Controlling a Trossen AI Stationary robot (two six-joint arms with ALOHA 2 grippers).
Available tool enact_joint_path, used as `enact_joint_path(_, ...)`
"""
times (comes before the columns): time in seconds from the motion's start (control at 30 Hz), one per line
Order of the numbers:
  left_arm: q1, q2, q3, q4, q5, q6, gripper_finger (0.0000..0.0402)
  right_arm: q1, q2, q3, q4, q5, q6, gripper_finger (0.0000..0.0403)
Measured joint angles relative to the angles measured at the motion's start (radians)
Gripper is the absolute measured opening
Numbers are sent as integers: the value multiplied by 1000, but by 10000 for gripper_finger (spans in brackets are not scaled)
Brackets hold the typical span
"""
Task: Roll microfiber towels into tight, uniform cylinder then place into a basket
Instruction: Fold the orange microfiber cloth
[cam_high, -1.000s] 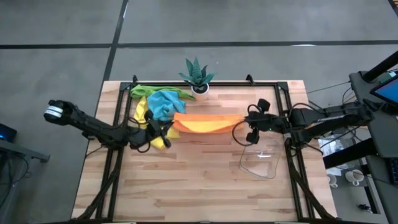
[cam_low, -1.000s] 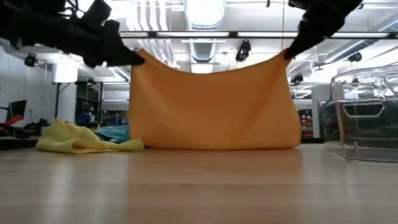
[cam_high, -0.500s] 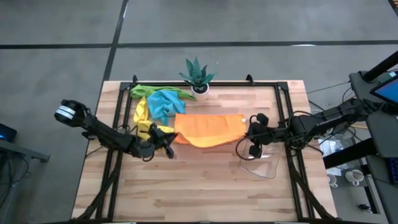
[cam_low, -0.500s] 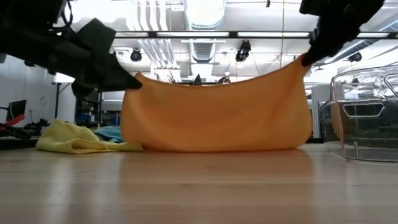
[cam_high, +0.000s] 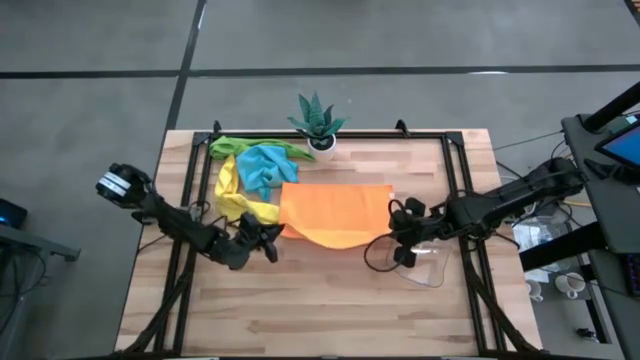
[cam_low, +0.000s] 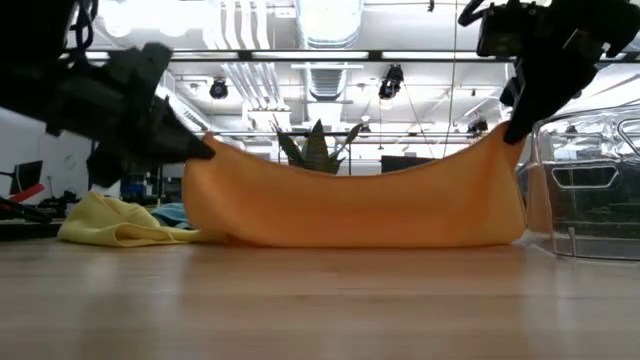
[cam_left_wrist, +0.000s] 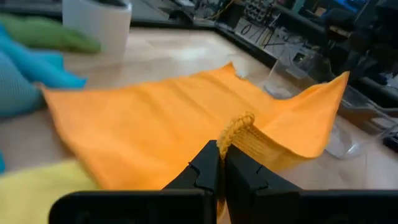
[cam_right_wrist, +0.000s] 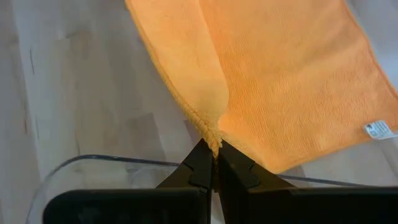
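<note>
An orange towel (cam_high: 335, 212) is spread over the middle of the table. Its far part lies flat on the wood, and its near edge (cam_low: 350, 190) is raised and sags between my two grippers. My left gripper (cam_high: 272, 238) is shut on the near left corner, and my right gripper (cam_high: 392, 228) is shut on the near right corner. The clear basket (cam_high: 425, 265) stands just past my right gripper, toward the table's right edge. Yellow (cam_high: 235, 195), blue (cam_high: 262, 165) and green (cam_high: 250, 147) towels lie heaped at the far left. My left gripper pinches the orange towel's near left corner (cam_left_wrist: 236, 127) between its two fingers, coming nearly level from the table's left. The corner bunches up above the fingertips (cam_left_wrist: 211, 163) and is lifted off the table. My right gripper pinches the near right corner (cam_right_wrist: 211, 138) between its two fingers, slanting down from the right. That corner is held higher than the left one (cam_low: 505, 140), and the cloth hangs slack from it to the table.
A spiky potted plant (cam_high: 318, 120) stands at the middle of the far edge, behind the towel. A black frame (cam_high: 455, 170) runs along the table's sides. Bare wood (cam_high: 320, 300) stretches from the towel to the near edge.
Both grippers have sunk and come toward the table's near edge, drawing the towel's held edge with them. The towel hung almost upright before. Now its far part lies spread on the wood and its top edge sags lower. The left gripper has rolled about its own line.
</note>
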Motion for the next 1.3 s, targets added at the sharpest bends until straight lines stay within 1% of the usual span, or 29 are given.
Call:
enact_joint_path(0.13, -37, 63, 11, 0, 0, -96, 0, 0, -9, 0, -1, -1, 8, 9)
enact_joint_path(0.23, -65, 77, 21, -2, 0, -132, 0, 0, -36, 0, -2, -29, 16, 8)
enact_joint_path(0.37, -71, 63, 28, -1, -37, -102, 0, 0, -53, 0, -32, -49, 43, 8)
enact_joint_path(0.5, -67, 55, 22, -2, -72, -77, 0, 0, -40, 0, -99, -49, 78, 8)
enact_joint_path(0.6, -66, 56, 21, -3, -86, -74, 0, -1, -21, 0, -70, -20, 74, 8)
enact_joint_path(0.77, -66, 56, 21, -2, -116, -36, 0, -11, 21, 0, 17, -15, 29, 8)
enact_joint_path(1.03, -65, 56, 22, 0, -129, -25, 0, -23, 119, 1, 20, -23, 25, 8)
enact_joint_path(1.17, -65, 56, 23, 0, -129, -25, 0, -23, 141, 2, -12, -83, 24, 8)
enact_joint_path(1.3, -65, 56, 23, 0, -129, -25, 0, -23, 123, 3, -76, -122, 17, 8)
